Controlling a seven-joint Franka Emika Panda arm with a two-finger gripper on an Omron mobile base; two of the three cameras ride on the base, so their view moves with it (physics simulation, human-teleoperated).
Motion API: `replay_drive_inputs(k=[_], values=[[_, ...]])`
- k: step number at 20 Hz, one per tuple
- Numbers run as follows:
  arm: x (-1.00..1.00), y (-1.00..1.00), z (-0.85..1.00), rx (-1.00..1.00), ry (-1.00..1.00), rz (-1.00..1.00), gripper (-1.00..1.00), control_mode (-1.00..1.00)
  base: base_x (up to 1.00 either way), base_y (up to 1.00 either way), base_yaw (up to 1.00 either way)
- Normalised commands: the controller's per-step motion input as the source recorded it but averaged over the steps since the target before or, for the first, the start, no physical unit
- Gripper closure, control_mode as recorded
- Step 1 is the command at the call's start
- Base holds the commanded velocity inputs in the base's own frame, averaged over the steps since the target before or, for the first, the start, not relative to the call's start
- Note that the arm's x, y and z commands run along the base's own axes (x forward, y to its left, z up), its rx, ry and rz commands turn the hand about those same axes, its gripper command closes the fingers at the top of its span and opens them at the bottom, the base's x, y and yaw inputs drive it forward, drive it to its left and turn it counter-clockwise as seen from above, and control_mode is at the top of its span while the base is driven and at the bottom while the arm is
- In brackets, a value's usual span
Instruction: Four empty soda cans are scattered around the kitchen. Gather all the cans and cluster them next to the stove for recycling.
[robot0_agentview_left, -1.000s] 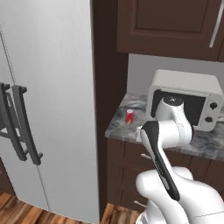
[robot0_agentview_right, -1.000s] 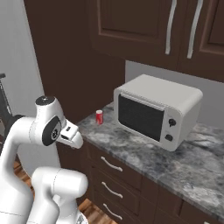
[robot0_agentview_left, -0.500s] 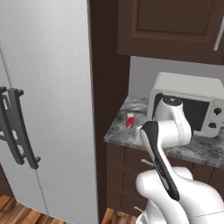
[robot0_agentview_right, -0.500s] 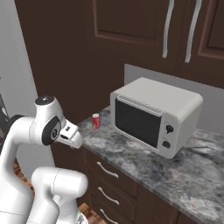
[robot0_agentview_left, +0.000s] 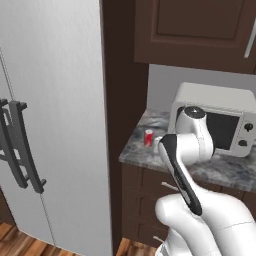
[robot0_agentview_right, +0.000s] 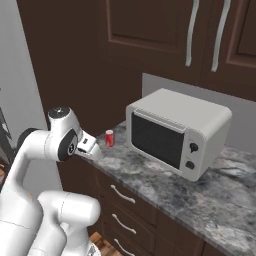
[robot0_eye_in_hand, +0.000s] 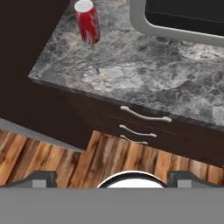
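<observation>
Soda can (robot0_eye_in_hand: 88, 21) stands upright; hand view shows drawer handles (robot0_eye_in_hand: 145, 115).

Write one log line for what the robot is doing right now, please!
stage: nearing a can | claw: open, empty, off the counter's edge | soda can: upright on counter, left of microwave | stove: unseen
</observation>
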Motion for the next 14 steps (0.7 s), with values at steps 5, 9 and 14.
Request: replay_drive_inputs(k=[5,9,14], values=[[0.90,0.00,0.20,0.00,0.15,0.00,-1.00,-1.00,0.00,0.00,0.00],[0.73,-0.05,0.24,0.00,0.24,-0.05,-1.00,-1.00,0.00,0.00,0.00],[0.73,0.00,0.00,0.00,0.05,-0.02,-1.00,-1.00,0.00,0.00,0.00]])
